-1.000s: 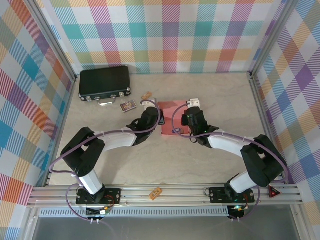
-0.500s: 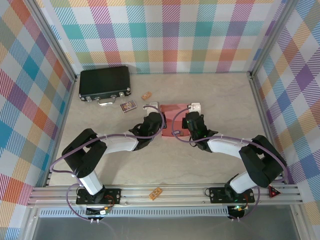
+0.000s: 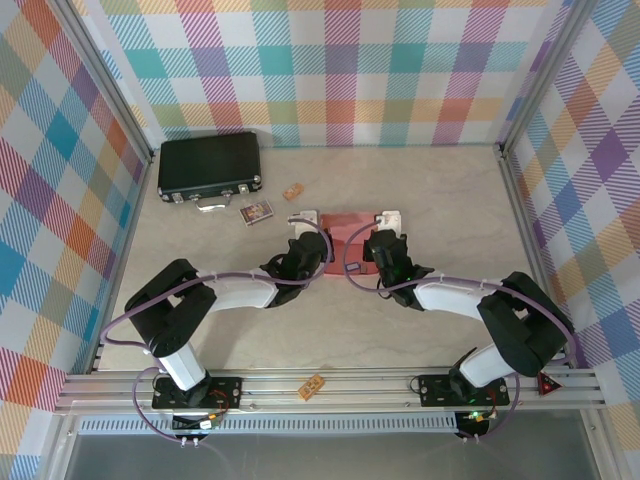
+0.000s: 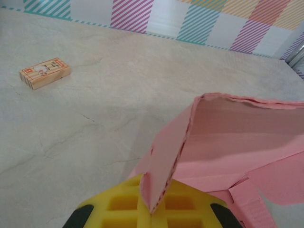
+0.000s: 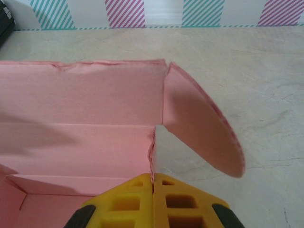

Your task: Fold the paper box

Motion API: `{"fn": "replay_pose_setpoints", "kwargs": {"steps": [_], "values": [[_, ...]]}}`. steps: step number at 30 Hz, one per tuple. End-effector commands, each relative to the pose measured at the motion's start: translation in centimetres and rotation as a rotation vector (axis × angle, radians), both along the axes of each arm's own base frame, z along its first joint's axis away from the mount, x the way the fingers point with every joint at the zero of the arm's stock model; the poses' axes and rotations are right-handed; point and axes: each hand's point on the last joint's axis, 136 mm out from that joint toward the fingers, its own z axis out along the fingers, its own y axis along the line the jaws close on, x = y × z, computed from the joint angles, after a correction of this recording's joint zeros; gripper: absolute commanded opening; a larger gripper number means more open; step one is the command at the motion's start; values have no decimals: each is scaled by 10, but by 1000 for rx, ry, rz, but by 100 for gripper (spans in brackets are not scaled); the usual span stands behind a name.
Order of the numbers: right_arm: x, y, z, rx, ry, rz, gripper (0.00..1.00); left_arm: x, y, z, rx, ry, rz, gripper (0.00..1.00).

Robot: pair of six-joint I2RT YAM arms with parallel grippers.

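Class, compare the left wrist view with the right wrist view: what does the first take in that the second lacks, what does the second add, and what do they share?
Left wrist: a small wooden block lying on the table, apart from the paper box, whose straight-edged side flap stands up. Right wrist: a rounded flap sticking out sideways beside the long back wall. Shared: the pink paper box, the pale table, and a gripper pinching a card edge, left gripper and right gripper alike.
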Motion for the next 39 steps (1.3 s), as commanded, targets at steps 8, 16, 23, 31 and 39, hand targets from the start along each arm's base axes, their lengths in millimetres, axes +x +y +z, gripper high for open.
{"fn": "replay_pose_setpoints", "kwargs": {"steps": [8, 16, 23, 31, 39], "values": [[-15, 9, 1, 24, -3, 26, 0, -20, -12, 4, -36, -7, -54, 1], [-25, 6, -5, 22, 11, 17, 0, -30, -14, -6, -47, 21, -69, 6], [-34, 5, -10, 24, 22, 21, 0, -39, -15, -15, -52, 43, -79, 10], [-40, 2, -10, -3, 14, 0, 0, -46, -10, -19, -56, 49, -73, 11], [-48, 0, -15, -2, 28, -7, 1, -54, -8, -24, -47, 57, -76, 11]]}}
